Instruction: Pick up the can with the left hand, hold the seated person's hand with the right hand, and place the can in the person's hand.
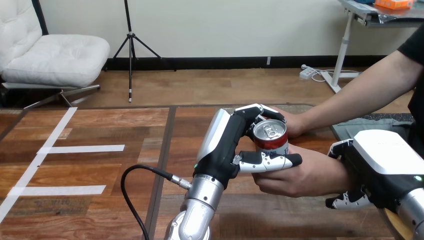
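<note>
A red and silver can stands upright above the table's middle, top facing up. My left hand is shut on it: the fingers wrap its far side and the thumb lies across its front. The person's lower hand cups the can from below and from the right, touching my thumb. The person's upper hand rests against the can's far side. My right hand sits on the lower hand's wrist, with fingers curled under it and others over its top.
The wooden table carries white tape strips on its left half. A black cable loops beside my left forearm. The person's arm comes in from the upper right.
</note>
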`<action>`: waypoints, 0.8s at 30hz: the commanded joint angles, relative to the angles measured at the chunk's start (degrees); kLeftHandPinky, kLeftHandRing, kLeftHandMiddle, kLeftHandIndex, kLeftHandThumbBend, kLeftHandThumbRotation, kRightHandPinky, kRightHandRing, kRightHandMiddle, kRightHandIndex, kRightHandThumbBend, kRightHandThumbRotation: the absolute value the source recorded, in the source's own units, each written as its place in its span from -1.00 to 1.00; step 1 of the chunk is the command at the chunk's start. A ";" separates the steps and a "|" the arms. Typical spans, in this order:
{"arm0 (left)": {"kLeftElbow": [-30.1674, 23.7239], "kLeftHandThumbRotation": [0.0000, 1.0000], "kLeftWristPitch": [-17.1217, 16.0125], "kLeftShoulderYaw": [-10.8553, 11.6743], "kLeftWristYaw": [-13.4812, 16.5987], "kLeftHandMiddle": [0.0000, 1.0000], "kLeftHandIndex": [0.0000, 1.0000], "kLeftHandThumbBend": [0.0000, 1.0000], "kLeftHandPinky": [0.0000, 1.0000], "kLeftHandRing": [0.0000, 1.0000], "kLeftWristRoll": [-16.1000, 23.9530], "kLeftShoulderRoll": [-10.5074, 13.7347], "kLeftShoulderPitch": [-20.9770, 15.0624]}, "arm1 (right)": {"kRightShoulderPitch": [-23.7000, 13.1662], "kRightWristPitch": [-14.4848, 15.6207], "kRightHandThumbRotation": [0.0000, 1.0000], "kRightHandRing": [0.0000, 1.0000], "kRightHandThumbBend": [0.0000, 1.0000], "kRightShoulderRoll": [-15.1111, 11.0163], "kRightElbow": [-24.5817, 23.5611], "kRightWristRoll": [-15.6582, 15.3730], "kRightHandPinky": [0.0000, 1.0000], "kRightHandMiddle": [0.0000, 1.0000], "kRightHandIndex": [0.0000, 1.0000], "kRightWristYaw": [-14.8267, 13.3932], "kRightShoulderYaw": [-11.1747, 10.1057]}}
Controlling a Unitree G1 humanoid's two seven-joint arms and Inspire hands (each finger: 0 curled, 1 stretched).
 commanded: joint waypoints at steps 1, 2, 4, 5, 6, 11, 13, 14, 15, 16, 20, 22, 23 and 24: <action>0.70 -1.00 -0.59 -0.96 -0.48 -0.07 0.15 0.43 -0.01 -0.09 0.38 -1.98 -0.99 | -1.00 -1.01 -1.00 -0.14 0.54 0.86 0.01 0.86 -0.34 0.02 0.06 -0.88 -0.96; 0.66 -1.00 -0.54 -0.94 -0.56 -0.05 0.16 0.43 0.00 -0.07 0.28 -1.99 -0.98 | -0.99 -1.01 -1.00 -0.14 0.53 0.88 0.00 0.88 -0.34 0.01 0.06 -0.84 -0.98; 0.07 -1.00 0.52 -1.02 -1.24 0.08 0.22 0.48 0.04 0.05 0.23 -1.88 -0.97 | -0.97 -1.14 -1.00 -0.14 0.52 0.74 0.08 0.86 -0.34 0.02 0.05 -0.73 -1.00; -0.10 -1.00 0.82 -1.05 -1.43 0.12 0.25 0.49 0.06 0.08 0.22 -1.85 -0.98 | -0.97 -1.19 -1.00 -0.14 0.52 0.70 0.11 0.86 -0.34 0.02 0.05 -0.71 -1.01; -0.36 -1.00 1.37 -1.09 -1.97 0.15 0.26 0.51 0.07 0.11 0.16 -1.73 -1.05 | -0.97 -0.99 -1.00 -0.14 0.52 0.64 0.04 0.80 -0.34 0.02 0.05 -0.39 -1.00; -1.26 -0.87 3.07 -1.30 -2.92 0.43 0.45 0.65 0.17 0.37 0.65 -1.37 -1.31 | -1.01 -0.27 -1.00 -0.14 0.46 0.56 -0.28 0.46 -0.33 0.02 0.06 0.47 -0.98; -1.88 -0.73 4.14 -1.69 -3.05 0.58 0.58 0.74 0.24 0.50 1.71 -0.94 -1.46 | -0.99 -0.27 -1.00 -0.14 0.43 0.65 -0.28 0.45 -0.34 0.02 0.06 0.38 -1.02; -2.07 -0.69 4.46 -1.80 -3.10 0.62 0.61 0.76 0.26 0.54 2.01 -0.84 -1.49 | -0.98 -0.29 -1.00 -0.15 0.42 0.68 -0.26 0.46 -0.35 0.02 0.06 0.34 -1.04; -2.27 -0.66 4.77 -2.00 -3.27 0.65 0.63 0.78 0.28 0.57 2.45 -0.60 -1.59 | -0.96 -0.21 -1.00 -0.15 0.42 0.71 -0.30 0.52 -0.35 0.02 0.06 0.44 -1.06; -2.39 -0.61 4.96 -2.13 -3.39 0.70 0.68 0.80 0.33 0.62 2.68 -0.46 -1.64 | -0.96 -0.16 -1.00 -0.15 0.42 0.72 -0.31 0.56 -0.35 0.02 0.06 0.52 -1.07; -3.22 -0.42 6.61 -2.18 -4.64 0.85 0.83 0.86 0.53 0.80 2.66 -0.43 -1.56 | -0.91 -0.39 -1.00 -0.15 0.41 0.68 -0.18 0.65 -0.36 0.01 0.06 0.31 -1.11; -3.83 -0.27 7.97 -2.25 -5.13 0.93 0.91 0.92 0.68 0.90 3.12 -0.39 -1.55 | -0.86 -1.02 -1.00 -0.15 0.42 0.60 0.14 0.84 -0.36 0.01 0.06 -0.20 -1.17; -4.05 -0.22 8.38 -2.27 -5.28 0.94 0.93 0.93 0.71 0.92 3.27 -0.38 -1.53 | -0.84 -1.20 -1.00 -0.15 0.42 0.58 0.23 0.89 -0.36 0.01 0.06 -0.33 -1.19; -4.33 -0.19 8.85 -2.26 -5.48 0.95 0.94 0.94 0.74 0.93 3.37 -0.40 -1.49 | -0.83 -1.11 -1.00 -0.15 0.42 0.57 0.22 0.88 -0.36 0.01 0.06 -0.20 -1.19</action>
